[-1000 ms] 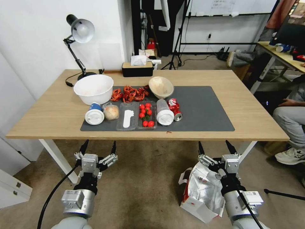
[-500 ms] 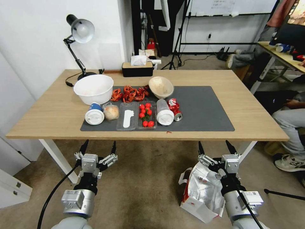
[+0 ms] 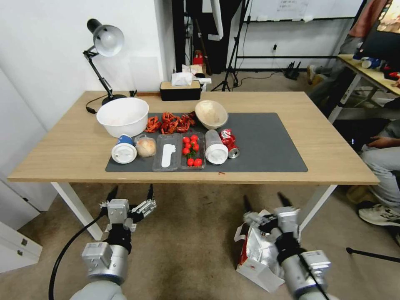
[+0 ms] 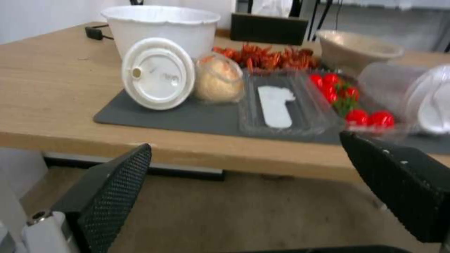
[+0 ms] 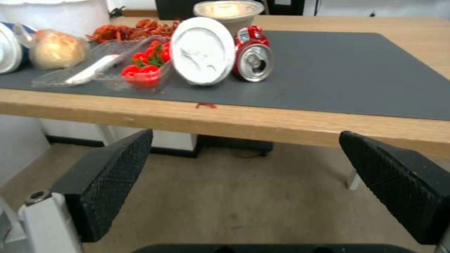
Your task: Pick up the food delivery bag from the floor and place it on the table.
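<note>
Standing against a white wall, the table [image 3: 62, 154] overhangs stained floor [image 3: 191, 246].

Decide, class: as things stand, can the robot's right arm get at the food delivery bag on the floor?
Probably yes. The right tool hangs open above the food delivery bag, which stands on the floor in front of the table. Nothing lies between them.

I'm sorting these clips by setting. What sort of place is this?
Likely an office or lab set up for recording: a bare, hard floor, a light-wood table with a desk lamp, and tripod stands by the wall behind.
</note>
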Robot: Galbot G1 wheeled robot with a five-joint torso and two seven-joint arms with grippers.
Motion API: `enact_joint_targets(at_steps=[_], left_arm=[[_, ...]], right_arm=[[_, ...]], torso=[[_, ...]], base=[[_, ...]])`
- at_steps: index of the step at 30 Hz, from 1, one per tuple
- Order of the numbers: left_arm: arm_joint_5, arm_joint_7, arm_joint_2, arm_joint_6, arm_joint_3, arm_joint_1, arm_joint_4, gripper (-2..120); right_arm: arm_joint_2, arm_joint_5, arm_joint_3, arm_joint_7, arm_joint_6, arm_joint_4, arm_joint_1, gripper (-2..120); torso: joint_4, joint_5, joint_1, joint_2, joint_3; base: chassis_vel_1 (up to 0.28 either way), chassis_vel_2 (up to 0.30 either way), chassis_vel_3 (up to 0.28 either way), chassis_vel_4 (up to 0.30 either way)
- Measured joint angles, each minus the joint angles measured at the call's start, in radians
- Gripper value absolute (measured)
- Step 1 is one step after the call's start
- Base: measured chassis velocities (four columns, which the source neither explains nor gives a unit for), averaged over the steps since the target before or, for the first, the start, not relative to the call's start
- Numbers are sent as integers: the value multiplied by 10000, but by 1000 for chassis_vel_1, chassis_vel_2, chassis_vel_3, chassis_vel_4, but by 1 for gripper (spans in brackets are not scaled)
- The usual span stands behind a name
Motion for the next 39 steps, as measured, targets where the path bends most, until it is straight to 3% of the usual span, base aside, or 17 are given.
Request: enact_joint_targets(at_steps=[3,39], left_arm=[[-143,-150,47,-352,87,-4,18,100],[-215,-130,19,-1455,-23,-23,373,100]], right_arm=[[-2,-9,3,-6,83,-6,34,100],[15,105,266,471,469,29,200,100]], torso=[[3,1,0,0,0],[2,1,0,1,0]], base=[[0,0,0,0],[0,0,0,0]])
